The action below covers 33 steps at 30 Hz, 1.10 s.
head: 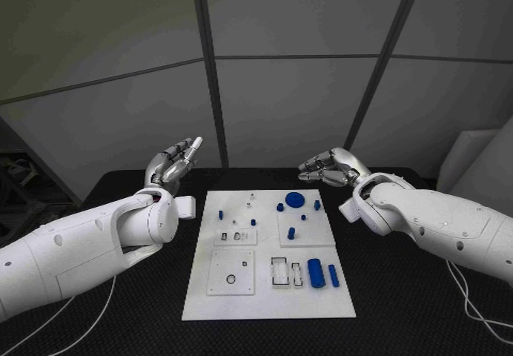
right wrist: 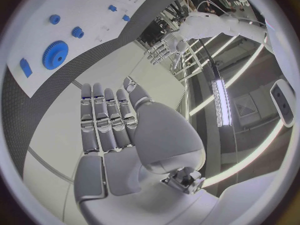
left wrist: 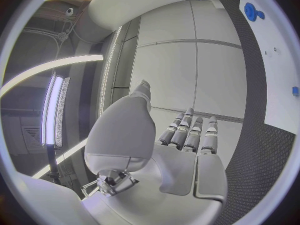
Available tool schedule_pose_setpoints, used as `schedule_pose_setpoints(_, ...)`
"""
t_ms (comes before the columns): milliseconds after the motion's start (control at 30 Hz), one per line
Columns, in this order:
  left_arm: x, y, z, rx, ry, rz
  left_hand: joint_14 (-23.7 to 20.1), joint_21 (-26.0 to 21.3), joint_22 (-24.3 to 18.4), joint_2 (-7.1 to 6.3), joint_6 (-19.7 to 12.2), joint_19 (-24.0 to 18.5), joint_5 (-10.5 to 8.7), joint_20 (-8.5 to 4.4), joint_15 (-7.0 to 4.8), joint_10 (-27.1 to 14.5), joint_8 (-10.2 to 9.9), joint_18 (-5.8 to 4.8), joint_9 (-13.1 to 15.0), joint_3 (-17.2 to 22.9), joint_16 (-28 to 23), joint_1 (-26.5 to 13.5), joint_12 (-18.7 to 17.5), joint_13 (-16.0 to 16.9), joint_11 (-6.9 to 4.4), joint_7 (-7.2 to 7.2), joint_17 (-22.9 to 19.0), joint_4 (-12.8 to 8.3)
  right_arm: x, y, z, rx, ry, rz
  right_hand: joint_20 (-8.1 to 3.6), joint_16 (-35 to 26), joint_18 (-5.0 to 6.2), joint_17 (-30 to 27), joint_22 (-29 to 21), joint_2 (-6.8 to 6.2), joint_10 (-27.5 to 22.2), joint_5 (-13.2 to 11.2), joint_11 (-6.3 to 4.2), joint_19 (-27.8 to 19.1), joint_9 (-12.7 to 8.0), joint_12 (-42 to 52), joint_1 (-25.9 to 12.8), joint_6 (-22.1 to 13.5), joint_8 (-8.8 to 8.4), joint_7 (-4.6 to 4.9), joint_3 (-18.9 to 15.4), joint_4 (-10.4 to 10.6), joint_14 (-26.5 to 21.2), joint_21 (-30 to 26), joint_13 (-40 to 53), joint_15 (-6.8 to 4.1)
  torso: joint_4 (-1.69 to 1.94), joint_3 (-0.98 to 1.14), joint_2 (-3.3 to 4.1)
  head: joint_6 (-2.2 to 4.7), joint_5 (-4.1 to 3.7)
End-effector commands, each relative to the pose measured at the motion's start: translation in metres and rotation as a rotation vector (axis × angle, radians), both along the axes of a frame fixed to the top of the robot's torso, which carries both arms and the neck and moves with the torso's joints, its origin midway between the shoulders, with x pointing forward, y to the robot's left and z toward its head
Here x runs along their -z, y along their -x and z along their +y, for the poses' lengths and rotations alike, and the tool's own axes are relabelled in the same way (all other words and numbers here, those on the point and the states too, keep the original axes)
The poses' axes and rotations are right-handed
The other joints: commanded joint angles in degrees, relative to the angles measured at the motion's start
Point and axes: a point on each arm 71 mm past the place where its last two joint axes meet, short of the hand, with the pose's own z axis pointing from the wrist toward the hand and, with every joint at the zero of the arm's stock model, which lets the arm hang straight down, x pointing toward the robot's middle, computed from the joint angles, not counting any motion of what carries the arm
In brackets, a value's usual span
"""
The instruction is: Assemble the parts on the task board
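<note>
I held the left hand (head: 174, 166) and right hand (head: 331, 167) raised, the left with fingers apart, the right half-closed, both empty, clear of the white plastic task board (head: 267, 304) on the black surface (head: 406, 297); small blue parts (head: 316, 271) lay unassembled there.

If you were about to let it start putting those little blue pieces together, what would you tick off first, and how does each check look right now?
1. Left hand free: ok, raised beyond the board's far left corner, fingers apart, holding nothing.
2. Right hand free: ok, raised beyond the far right corner, nothing in it.
3. Task board unobstructed: ok, neither arm lies across it.
4. Parts present: ok, a blue gear near the far edge and a blue cylinder near the front right.
5. Small slots and holes empty: cannot tell, too small.
</note>
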Motion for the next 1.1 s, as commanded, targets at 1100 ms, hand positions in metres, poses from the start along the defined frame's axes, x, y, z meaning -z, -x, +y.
schedule_pose_setpoints(1100,-0.022,0.037,-0.023,0.161,0.069,-0.013,0.52,0.73,0.21,1.53,1.33,0.76,-0.14,0.37,0.3,0.93,0.4,-0.76,0.16,0.68,0.23,0.75,0.88,0.1,0.63,2.6,0.05,-0.34,-0.029,-0.001,0.062,-0.131,0.757,-0.185,-6.41,53.99,-3.86,44.75,43.17,-2.66,3.86,-0.57,-2.91,25.65,-0.09,-1.4,-1.51,4.24,-3.98,-1.9,-0.32,-4.08,23.38,46.78,0.38,-5.84,1.85,-0.87,6.91,1.57,-2.01)
